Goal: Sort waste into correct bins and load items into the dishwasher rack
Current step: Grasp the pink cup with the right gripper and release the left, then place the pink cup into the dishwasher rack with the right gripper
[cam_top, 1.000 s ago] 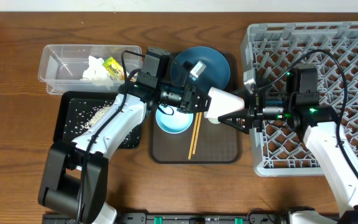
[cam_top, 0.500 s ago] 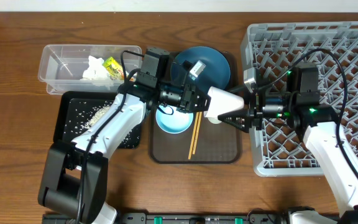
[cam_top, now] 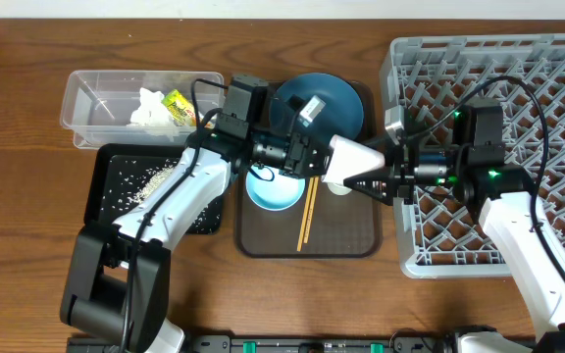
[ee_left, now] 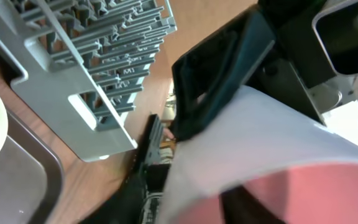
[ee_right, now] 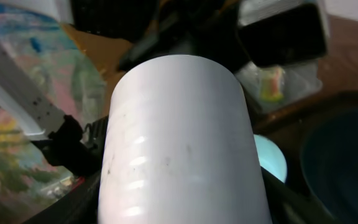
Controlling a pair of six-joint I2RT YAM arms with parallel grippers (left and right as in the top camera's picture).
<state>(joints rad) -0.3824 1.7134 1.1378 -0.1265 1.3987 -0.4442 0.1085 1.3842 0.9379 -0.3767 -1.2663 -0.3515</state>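
A cup, white outside with pink at its open end [cam_top: 353, 157], hangs above the brown tray between both grippers. My right gripper [cam_top: 366, 179] is shut on its right end; the cup fills the right wrist view [ee_right: 179, 137]. My left gripper [cam_top: 310, 162] is at its left end, and the cup's white wall and pink inside [ee_left: 260, 143] crowd the jaws there, so their grip is unclear. A pale cup [cam_top: 337, 187] stands just below. The dark blue plate [cam_top: 336, 103], light blue bowl [cam_top: 273, 191] and chopsticks [cam_top: 307, 216] lie on the tray. The grey rack [cam_top: 518, 88] is at the right.
The clear tub [cam_top: 96, 98] at the back left holds tissue [cam_top: 150, 108] and a yellow-green wrapper [cam_top: 178, 106]. The black tray [cam_top: 111, 211] in front of it holds rice grains [cam_top: 140, 181]. The brown serving tray [cam_top: 341, 235] sits between the bins and the rack.
The right gripper and the cup's right end have barely moved. The left arm has not visibly moved.
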